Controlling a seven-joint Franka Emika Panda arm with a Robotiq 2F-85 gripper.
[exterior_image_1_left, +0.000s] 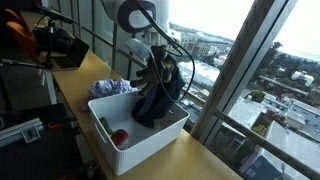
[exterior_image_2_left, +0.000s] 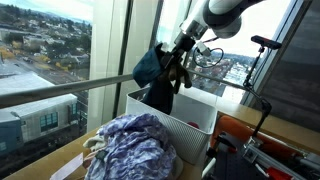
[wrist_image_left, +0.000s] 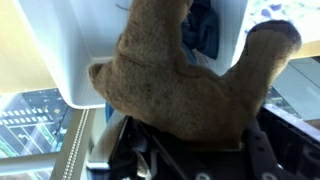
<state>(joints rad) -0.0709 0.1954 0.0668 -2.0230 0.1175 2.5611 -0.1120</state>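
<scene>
A light wooden table (exterior_image_1_left: 205, 160) ran along the window glass. One white slatted bin (exterior_image_1_left: 150, 138) stood directly on it, upright, in both exterior views. Just beside the bin, a crumpled purple patterned cloth (exterior_image_2_left: 135, 148) lay heaped on the tabletop. The wood around both items was mostly bare.

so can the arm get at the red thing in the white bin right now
Probably not to grasp it: the fingers are shut on brown and blue fabric hanging over the white bin. The red thing lies uncovered inside, so the way down looks free.
</scene>
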